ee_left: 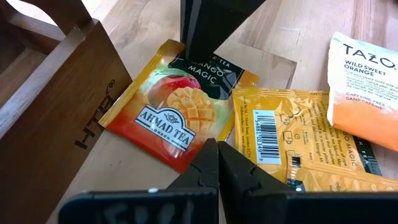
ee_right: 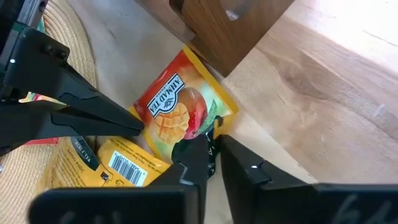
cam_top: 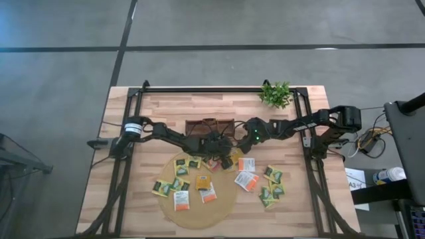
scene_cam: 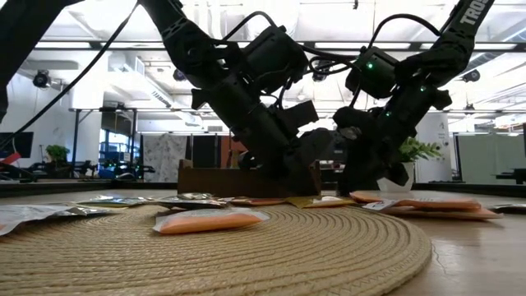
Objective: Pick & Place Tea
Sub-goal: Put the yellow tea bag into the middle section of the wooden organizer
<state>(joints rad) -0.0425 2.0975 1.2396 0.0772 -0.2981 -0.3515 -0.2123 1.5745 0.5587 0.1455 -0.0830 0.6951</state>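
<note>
Picking stage: my right gripper [ee_right: 211, 152] pinches the mango sachet [ee_right: 177, 115] beside the tray [ee_left: 43, 93] (seemingly gripped). Left gripper [ee_left: 217, 163] closed, empty. Next I lift it clear and carry it over the tray.

Grey floor [cam_top: 60, 99], bright open-plan office.

Mango sachet [ee_left: 177, 112] corner under right end effector [ee_left: 208, 37]

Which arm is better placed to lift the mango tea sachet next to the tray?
Right, probably: the right gripper sits on the mango sachet beside the tray; the left gripper is shut, at its edge only.
</note>
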